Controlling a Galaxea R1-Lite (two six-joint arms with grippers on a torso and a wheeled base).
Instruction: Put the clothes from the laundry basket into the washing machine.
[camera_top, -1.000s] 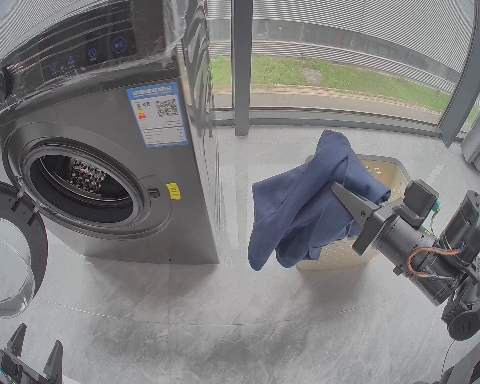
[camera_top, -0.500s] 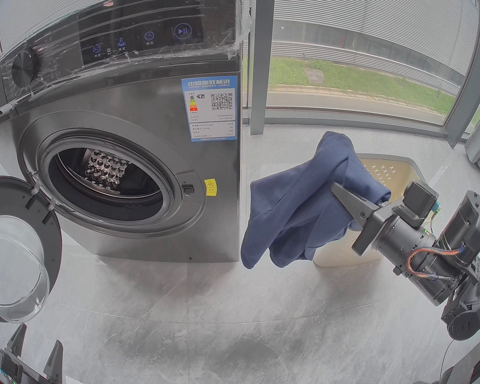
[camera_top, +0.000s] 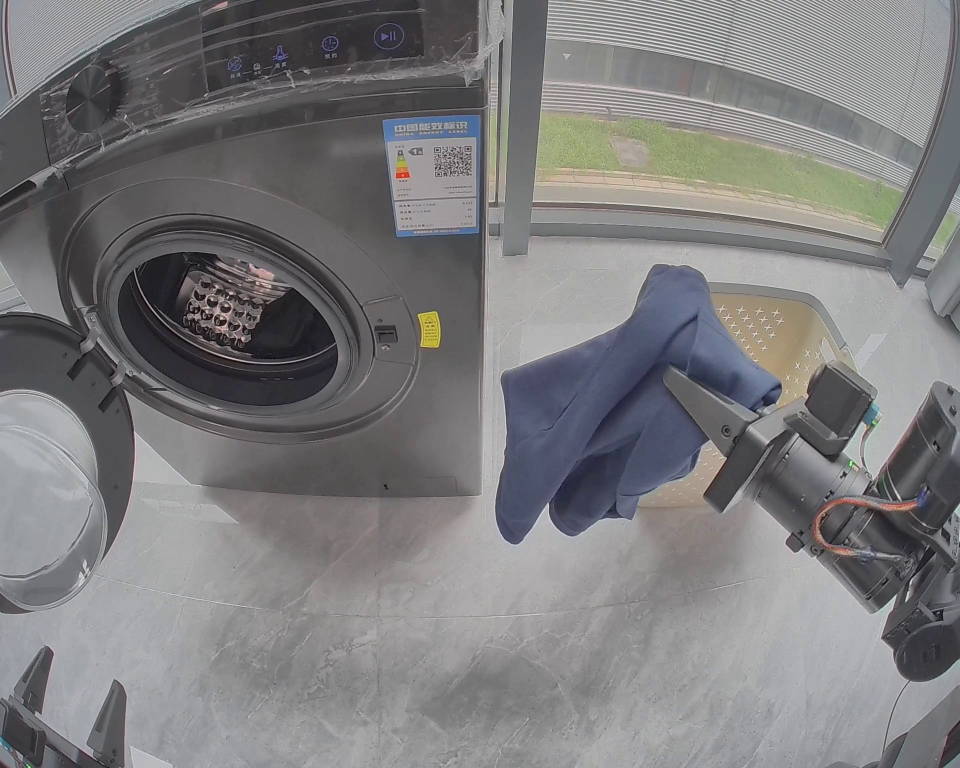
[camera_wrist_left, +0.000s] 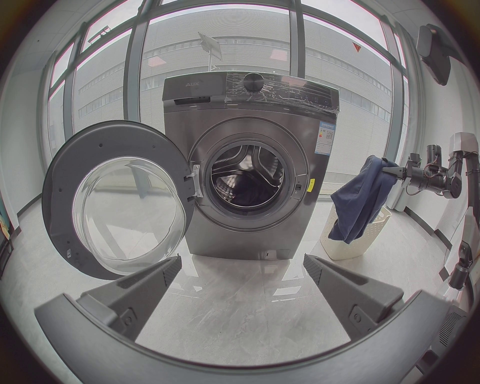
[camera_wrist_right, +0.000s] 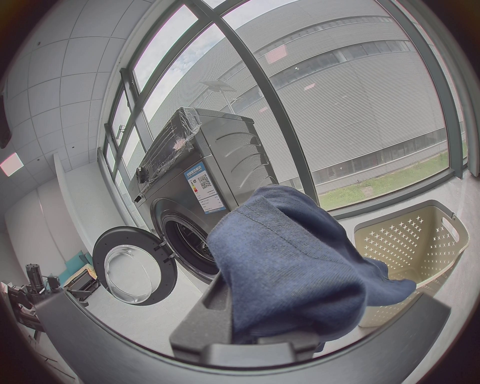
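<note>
Head view swung toward washing machine (camera_top: 300, 330) | right pincer (camera_top: 692, 396) clamped on blue garment (camera_top: 600, 410) | left pincer (camera_wrist_left: 241, 259) apart

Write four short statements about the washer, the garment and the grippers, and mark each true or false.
1. The washing machine has its door shut. False: the door stands open.
2. The right gripper holds a blue garment. True.
3. The garment lies in the drum. False: it hangs from the gripper, by the basket.
4. The left gripper is open and empty. True.
</note>
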